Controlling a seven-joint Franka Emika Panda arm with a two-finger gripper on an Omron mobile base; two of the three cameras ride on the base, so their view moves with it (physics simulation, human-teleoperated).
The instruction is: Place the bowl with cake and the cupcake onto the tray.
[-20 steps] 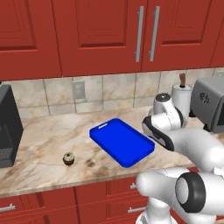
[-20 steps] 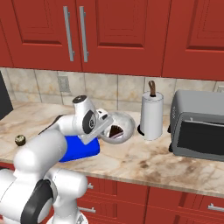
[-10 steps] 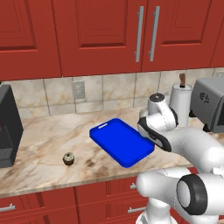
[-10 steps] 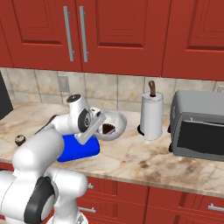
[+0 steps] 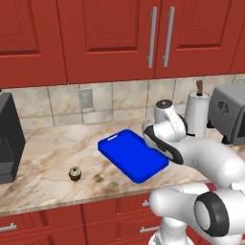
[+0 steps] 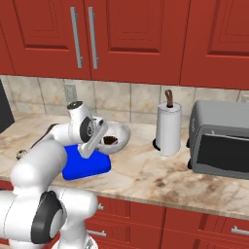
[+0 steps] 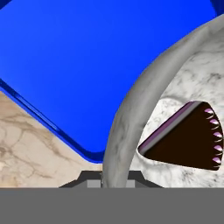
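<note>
Marble tabletop [image 5: 48, 167] is carrying the blue tray [image 5: 131, 155], which is lying flat and turned at an angle, its slot handle pointing to the far left. The cupcake [image 5: 74, 173] is sitting on the bare stone to the near left of the tray, clearly apart from it.

The bowl with cake [image 6: 113, 138] is being held off the tabletop, tilted, at the right-hand edge of the tray as the right base view shows it. The gripper [image 6: 95, 141] is clamping the bowl's rim: in the hand view the grey rim [image 7: 127, 113] is rising straight up out of the spot where the fingertips sit, with the dark wedge of cake [image 7: 188, 138] lying inside the bowl to the right and the blue tray floor [image 7: 87, 57] spreading beneath and to the left. From that view part of the bowl is hanging over the tray, while the tray's near rim and a strip of marble are showing at lower left. Whether the bowl is touching the tray cannot be told.

In the left base view the arm's wrist [image 5: 165, 131] is covering the tray's right end and hiding the bowl.

Farther right, a paper towel roll [image 6: 168, 129] is standing upright near the wall, and a grey toaster oven [image 6: 219, 141] is sitting beside it. A dark appliance [image 5: 9, 139] is standing at the far left end.
</note>
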